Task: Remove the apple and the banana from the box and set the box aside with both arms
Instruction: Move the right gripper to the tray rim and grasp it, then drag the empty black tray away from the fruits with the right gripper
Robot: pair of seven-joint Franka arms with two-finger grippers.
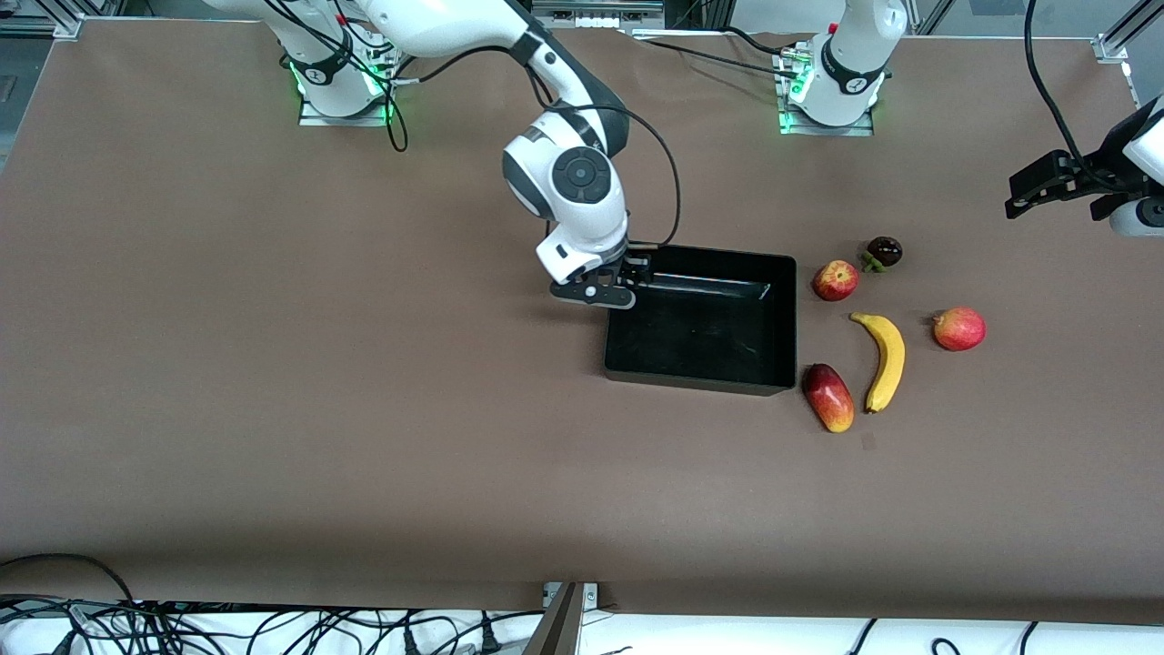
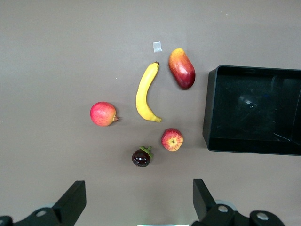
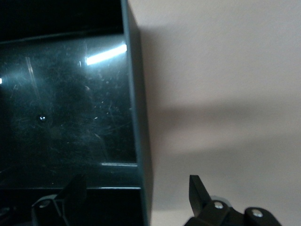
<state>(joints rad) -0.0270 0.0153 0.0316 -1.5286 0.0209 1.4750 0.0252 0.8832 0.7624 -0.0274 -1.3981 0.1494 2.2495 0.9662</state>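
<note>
On the brown bench (image 1: pixel 273 409), the right arm reaches from its base down to the shallow rectangular black plastic tray (image 1: pixel 701 364), and the right tool (image 1: pixel 607 289) sits low at the tray's wall toward the right arm's end of the bench. In the right wrist view its fingers (image 3: pixel 200 188) stand spread astride that wall, one inside the glossy tray and one outside over the bench; whether they already press the wall is hard to tell, so the tool reads as released. The tray itself rests flat near the middle of the bench, with nothing in it. Beside the tray, toward the left arm's end, lie the fruits: a small round red apple with yellowish patches (image 1: pixel 835 280) just beside the tray's corner, an oblong red-yellow mango (image 1: pixel 828 398) nearer to the front camera, a small dark purple mangosteen (image 1: pixel 883 252) close to the apple, a long curved yellow banana (image 1: pixel 883 359) between the mango and a round red-pink fruit (image 1: pixel 958 328). None of them touch. The left tool (image 2: pixel 138 200) hangs high over the fruits, fingers wide apart and holding nothing, and the left arm waits there.
</note>
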